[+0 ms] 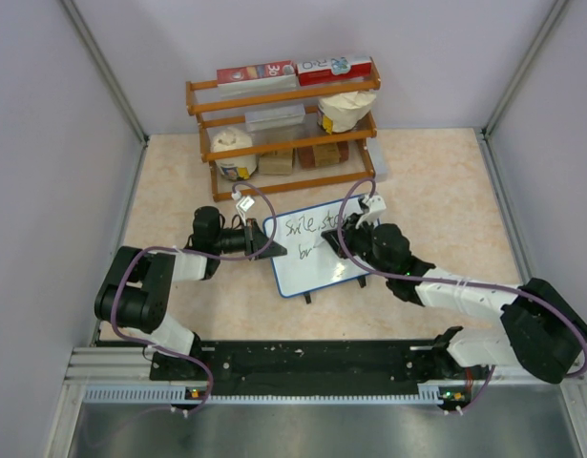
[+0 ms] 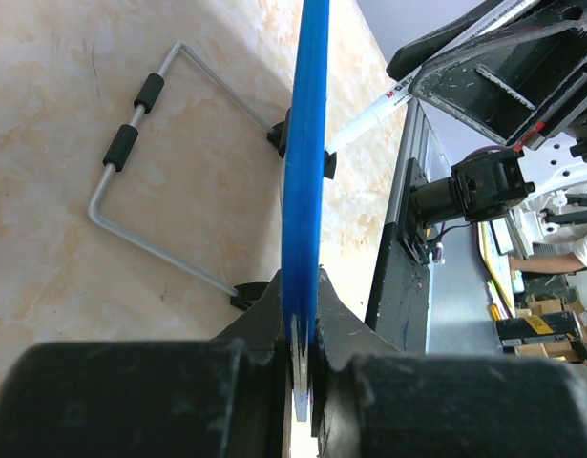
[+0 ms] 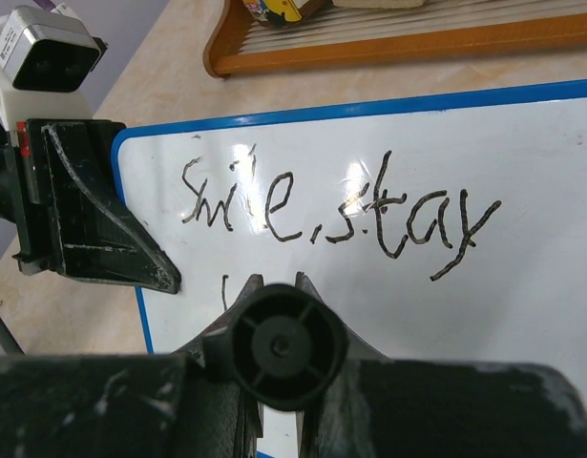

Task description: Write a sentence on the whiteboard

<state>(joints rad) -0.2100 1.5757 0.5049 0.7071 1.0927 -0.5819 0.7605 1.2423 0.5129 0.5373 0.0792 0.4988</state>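
Now the whiteboard (image 1: 312, 265) stands tilted in the middle of the table (image 1: 446, 181), which is smooth and pale like stone, with faint swirls. The board's face is white and shiny with a bright glare spot, and a thin blue frame with round corners runs around it. The sentence (image 3: 341, 205) is in thin, wobbly black letters: "smile, stay" on top, with the start of a second line below. The left gripper (image 2: 301, 355) is closed tight on the board's left blue edge, pinching it between scuffed black fingers. The right gripper (image 3: 274, 286) is closed around a marker (image 3: 279, 348) with a round black end that points at the board; I cannot tell if its tip touches. A bent grey wire stand (image 2: 159, 250) with two soft black sleeves props the back. A wooden rack (image 1: 283, 95) sits near the far edge, and bare tabletop shows to the right, up to the wall.
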